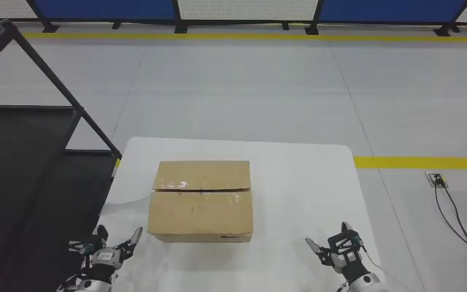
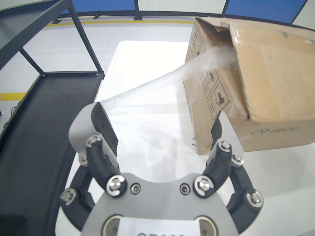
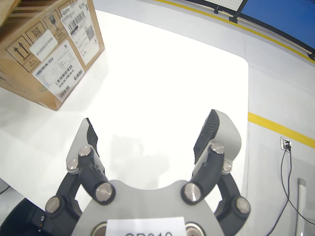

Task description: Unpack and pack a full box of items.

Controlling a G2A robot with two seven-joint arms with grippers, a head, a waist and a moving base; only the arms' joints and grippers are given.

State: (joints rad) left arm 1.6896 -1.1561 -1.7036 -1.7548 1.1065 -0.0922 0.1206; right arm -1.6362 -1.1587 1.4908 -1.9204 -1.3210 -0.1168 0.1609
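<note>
Bright even light, glare on table (image 3: 160, 74) (wrist views), soft shadows, bowed edges.

The box (image 1: 201, 201) is brown cardboard with black handling symbols and, on its right end, white labels (image 3: 81, 35) carrying black barcodes. The table (image 1: 306, 190) is white; the floor (image 1: 255, 87) is light grey with a yellow line (image 1: 408, 162). The left gripper (image 2: 159, 111) and right gripper (image 3: 150, 117) are silver with black ribbed pads (image 2: 104, 126).

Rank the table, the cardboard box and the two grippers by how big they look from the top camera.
1. White table: largest.
2. Cardboard box.
3. Left gripper and right gripper: smallest. They look alike and the frame's edge cuts off both arms, so I won't rank one over the other.
</note>
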